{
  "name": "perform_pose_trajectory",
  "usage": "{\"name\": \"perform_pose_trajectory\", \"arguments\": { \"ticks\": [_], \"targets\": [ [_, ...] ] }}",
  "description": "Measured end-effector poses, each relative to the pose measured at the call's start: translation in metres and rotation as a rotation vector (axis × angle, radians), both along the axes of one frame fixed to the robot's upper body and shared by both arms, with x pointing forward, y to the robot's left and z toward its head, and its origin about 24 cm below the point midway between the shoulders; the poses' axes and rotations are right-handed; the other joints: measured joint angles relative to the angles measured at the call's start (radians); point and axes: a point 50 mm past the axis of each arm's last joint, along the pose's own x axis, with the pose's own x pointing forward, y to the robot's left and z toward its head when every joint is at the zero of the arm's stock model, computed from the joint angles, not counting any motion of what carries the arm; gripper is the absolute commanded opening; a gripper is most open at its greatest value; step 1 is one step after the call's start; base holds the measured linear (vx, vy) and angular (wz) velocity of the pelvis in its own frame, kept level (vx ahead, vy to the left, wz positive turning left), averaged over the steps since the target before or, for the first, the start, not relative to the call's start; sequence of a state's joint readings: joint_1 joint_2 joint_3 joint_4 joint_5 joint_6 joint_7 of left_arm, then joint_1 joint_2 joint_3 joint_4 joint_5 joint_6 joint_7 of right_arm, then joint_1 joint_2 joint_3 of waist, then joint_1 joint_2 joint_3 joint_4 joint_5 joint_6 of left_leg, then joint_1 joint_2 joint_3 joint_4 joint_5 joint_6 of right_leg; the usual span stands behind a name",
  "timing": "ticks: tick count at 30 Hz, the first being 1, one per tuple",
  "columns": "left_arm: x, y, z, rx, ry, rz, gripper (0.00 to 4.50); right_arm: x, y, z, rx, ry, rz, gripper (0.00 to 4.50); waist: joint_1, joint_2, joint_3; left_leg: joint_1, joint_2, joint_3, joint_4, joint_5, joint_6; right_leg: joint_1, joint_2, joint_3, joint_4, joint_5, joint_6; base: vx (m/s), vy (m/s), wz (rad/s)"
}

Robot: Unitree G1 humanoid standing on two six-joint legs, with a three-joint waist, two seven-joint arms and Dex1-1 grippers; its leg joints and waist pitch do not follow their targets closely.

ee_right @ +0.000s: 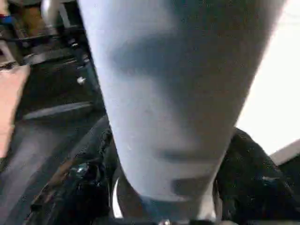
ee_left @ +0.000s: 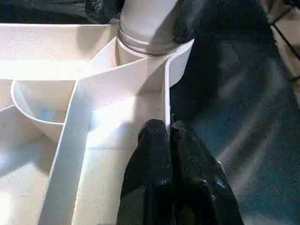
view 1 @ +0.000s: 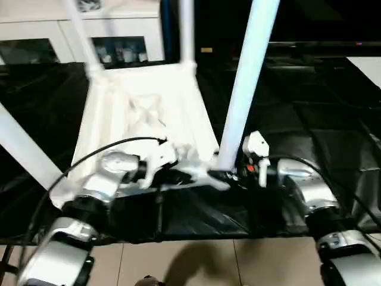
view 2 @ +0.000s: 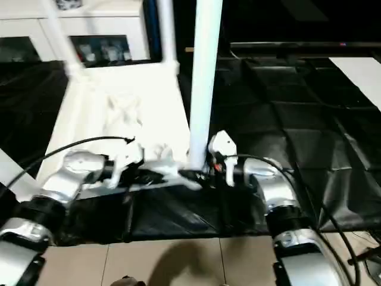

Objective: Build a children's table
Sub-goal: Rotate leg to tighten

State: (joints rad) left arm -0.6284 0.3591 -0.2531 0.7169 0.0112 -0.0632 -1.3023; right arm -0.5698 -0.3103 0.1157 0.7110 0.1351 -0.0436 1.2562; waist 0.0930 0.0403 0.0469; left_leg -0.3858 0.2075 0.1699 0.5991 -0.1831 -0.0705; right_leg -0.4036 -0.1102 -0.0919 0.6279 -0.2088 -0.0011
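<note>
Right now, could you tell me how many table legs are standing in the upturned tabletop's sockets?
4: near-right leg beside the right gripper, far-right leg, far-left leg, near-left leg leaning outward at the picture's edge.

We count one white plastic rectangular tabletop [view 1: 143, 113] with ribbed underside facing up, in the middle of the frame. We count four long white tubular legs: one [view 1: 247, 77] at the upper right of centre, one [view 1: 186, 30] at the top centre, one [view 1: 83, 33] at the upper left, one [view 1: 24, 149] at the left edge. We count two silver forearms, one [view 1: 89, 190] at lower left, one [view 1: 312, 196] at lower right. We count one white cabinet with glass doors [view 1: 119, 36] at the top.
</note>
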Motion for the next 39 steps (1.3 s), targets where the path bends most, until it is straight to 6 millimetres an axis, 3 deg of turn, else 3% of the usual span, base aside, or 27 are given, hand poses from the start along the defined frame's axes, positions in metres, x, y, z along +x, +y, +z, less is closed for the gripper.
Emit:
{"name": "perform_pose_trajectory", "arguments": {
  "ticks": [5,7,14,20,24,29,33,35,39],
  "targets": [
    [-0.002,0.004,0.0,0.003,0.016,-0.028,0.0,-0.001,-0.001,0.003,-0.002,0.027,0.055,2.52,0.0,-0.001,0.0,0.0,0.0,0.0,0.001,0.0,0.0,0.0,0.0,0.001,0.001,0.0,0.0,0.0,0.0,0.0],
    [-0.002,0.004,-0.001,-0.004,0.028,-0.027,0.0,-0.001,-0.002,0.004,-0.006,0.035,0.068,2.22,0.001,-0.001,-0.001,0.0,0.0,0.0,0.001,0.0,0.0,0.0,0.0,0.0,0.002,0.0,0.0,0.0,0.0,0.0],
    [0.0,0.001,-0.003,-0.015,0.038,-0.019,0.0,-0.003,0.0,0.004,-0.02,0.026,0.076,2.03,0.009,-0.001,-0.001,0.001,0.0,0.0,0.002,0.0,0.0,0.001,0.0,0.0,0.002,0.0,0.0,0.0,0.0,0.0],
    [0.005,-0.012,-0.007,-0.008,0.025,0.082,0.0,-0.004,-0.002,-0.005,0.016,0.015,-0.121,1.99,0.011,-0.003,-0.002,0.01,0.0,0.001,0.001,0.001,-0.004,0.008,0.0,0.002,0.003,0.003,-0.004,0.0,0.0,0.0],
    [0.012,-0.03,-0.012,-0.009,0.021,0.238,0.0,0.006,0.005,-0.015,0.038,0.016,-0.425,1.97,-0.013,-0.005,-0.002,0.029,-0.001,0.001,-0.002,0.001,-0.005,0.023,0.0,0.008,-0.004,-0.001,0.004,0.0,0.0,0.0],
    [0.018,-0.058,-0.017,-0.035,-0.002,0.423,0.0,0.028,0.024,-0.017,0.039,0.01,-0.788,1.96,-0.059,-0.004,-0.003,0.031,-0.003,-0.001,-0.006,0.001,-0.005,0.024,0.0,0.006,-0.021,-0.001,0.004,0.0,0.0,0.0],
    [0.02,-0.06,-0.017,-0.026,-0.02,0.455,0.0,0.033,0.034,-0.017,0.038,0.008,-0.863,1.96,-0.069,-0.003,-0.004,0.033,-0.003,-0.001,-0.008,0.001,-0.005,0.024,0.0,0.006,-0.026,-0.001,0.004,0.0,0.0,0.0],
    [0.02,-0.06,-0.017,-0.026,-0.023,0.453,0.0,0.033,0.034,-0.017,0.043,0.005,-0.866,2.52,-0.07,-0.003,-0.004,0.033,-0.003,0.0,-0.01,0.001,-0.005,0.024,0.0,0.006,-0.027,-0.001,0.003,0.0,0.0,0.0],
    [0.02,-0.056,-0.015,-0.022,-0.033,0.44,0.0,0.033,0.039,-0.015,0.078,-0.008,-0.843,2.81,-0.073,-0.004,-0.004,0.033,-0.003,0.0,-0.013,0.001,-0.005,0.022,0.001,0.006,-0.027,0.005,0.001,0.0,0.0,0.0]
  ]
}}
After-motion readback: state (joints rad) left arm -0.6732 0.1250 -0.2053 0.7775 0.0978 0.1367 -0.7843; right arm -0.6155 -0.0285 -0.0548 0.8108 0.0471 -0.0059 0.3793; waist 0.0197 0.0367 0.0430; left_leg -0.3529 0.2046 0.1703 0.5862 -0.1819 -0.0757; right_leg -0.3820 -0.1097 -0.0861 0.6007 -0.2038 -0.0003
